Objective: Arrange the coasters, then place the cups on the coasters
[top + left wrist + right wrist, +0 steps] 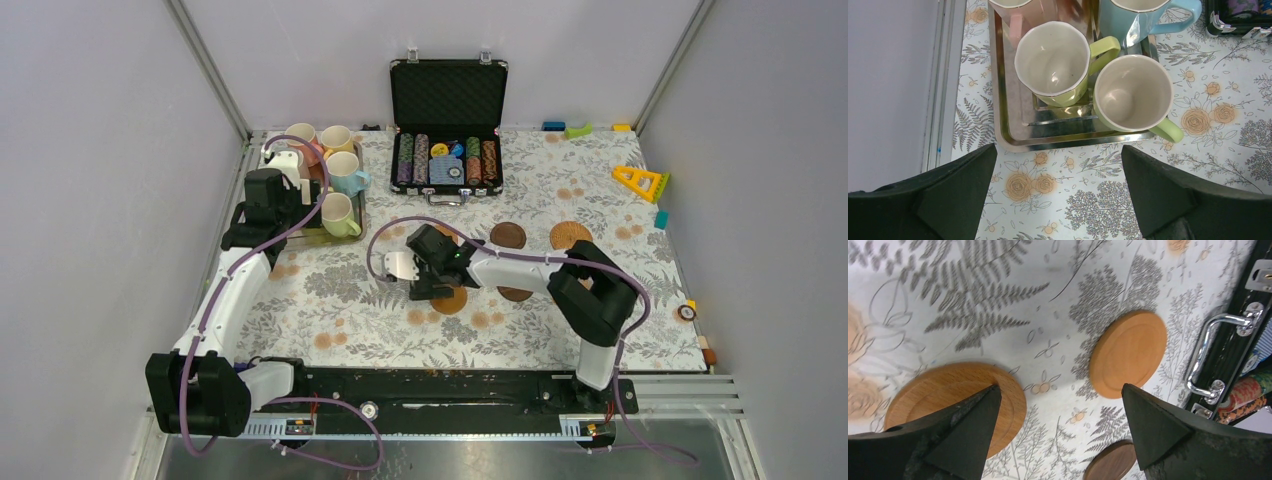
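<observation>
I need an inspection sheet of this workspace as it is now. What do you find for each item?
Surface: flowered cloth, flat.
Job's things: mugs crowded on the metal tray; coasters loose on the cloth, none seen bearing a mug.
Clutter: open poker chip case at the back; toy blocks along the right edge.
End effectors: left end effector open before the tray; right end effector open above the coasters.
Cables: purple cables looping along both arms.
Surroundings: plain grey walls.

The cups [1053, 62] look like glazed ceramic, glossy with bright highlights; the tray [1010, 125] is polished metal, mirror-bright; the coasters [1128, 352] are smooth matt wood, faintly grained; the floral table cover [1088, 200] looks smooth; the case handle [1199, 355] is shiny chrome.
</observation>
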{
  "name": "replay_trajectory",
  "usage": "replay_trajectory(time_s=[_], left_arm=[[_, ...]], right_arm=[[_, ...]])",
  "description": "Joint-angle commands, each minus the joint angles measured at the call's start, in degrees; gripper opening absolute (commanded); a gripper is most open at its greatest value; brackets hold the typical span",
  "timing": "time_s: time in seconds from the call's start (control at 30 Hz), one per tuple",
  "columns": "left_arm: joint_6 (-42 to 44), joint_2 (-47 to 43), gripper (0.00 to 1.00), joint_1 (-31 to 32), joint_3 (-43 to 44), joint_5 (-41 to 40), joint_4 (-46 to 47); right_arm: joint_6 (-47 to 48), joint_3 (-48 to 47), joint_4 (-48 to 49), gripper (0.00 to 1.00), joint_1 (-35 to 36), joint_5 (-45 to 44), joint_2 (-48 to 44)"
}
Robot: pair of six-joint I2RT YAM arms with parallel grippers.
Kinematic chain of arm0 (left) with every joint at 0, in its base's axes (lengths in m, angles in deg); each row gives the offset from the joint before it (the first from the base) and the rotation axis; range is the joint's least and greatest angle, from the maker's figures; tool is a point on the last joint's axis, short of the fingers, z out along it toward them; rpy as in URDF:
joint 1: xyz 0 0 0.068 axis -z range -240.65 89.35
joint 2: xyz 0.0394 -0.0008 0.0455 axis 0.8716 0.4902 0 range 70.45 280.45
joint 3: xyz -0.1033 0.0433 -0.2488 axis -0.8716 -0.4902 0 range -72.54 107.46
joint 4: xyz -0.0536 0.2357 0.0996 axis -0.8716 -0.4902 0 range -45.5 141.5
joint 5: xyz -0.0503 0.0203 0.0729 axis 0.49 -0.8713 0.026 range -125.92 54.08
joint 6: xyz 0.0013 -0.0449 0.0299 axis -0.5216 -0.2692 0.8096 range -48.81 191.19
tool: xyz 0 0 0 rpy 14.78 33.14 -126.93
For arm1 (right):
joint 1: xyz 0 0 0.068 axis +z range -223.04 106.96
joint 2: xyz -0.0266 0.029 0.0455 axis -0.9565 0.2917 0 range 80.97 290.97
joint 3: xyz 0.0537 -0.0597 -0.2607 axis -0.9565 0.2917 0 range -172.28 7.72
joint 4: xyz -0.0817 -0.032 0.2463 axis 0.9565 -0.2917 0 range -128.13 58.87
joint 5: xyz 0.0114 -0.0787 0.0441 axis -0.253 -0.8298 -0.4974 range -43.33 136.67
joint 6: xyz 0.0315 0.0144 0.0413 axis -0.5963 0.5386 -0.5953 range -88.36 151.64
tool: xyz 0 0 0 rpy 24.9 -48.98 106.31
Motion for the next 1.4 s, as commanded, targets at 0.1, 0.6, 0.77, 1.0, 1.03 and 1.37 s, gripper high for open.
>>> replay_trajectory(time_s=[0.1, 0.6, 0.77, 1.0, 1.03, 1.37], left_arm=[[-0.3, 0.2, 0.99, -0.4, 2.2, -1.0, 2.3], [-0.3, 0.0, 0.99, -0.5, 2.1, -1.2, 2.3], [-0.3, 0.0, 0.99, -0.5, 2.0, -1.1, 2.5], [-0.5, 0.1, 0.99, -0.5, 2.1, -0.9, 2.3], [-0.5, 0.2, 0.99, -0.5, 2.2, -0.8, 2.1], [-0.7, -0.1, 0.99, -0.5, 2.2, -0.8, 1.8]], right_arm=[[-2.4, -5.4, 2.0, 1.0, 0.6, -3.3, 5.1], [-1.8, -8.1, -4.9, 1.0, -0.1, -8.0, -4.4], [-0.4, -0.9, -8.2, 1.0, -3.9, -5.7, -13.6], [0.8, 10.8, -6.3, 1.0, -10.9, -7.1, -19.1], [1.1, 12.0, -5.8, 1.0, -11.6, -7.5, -19.4], [2.1, 17.8, -2.5, 1.0, -15.2, -11.4, -17.4]])
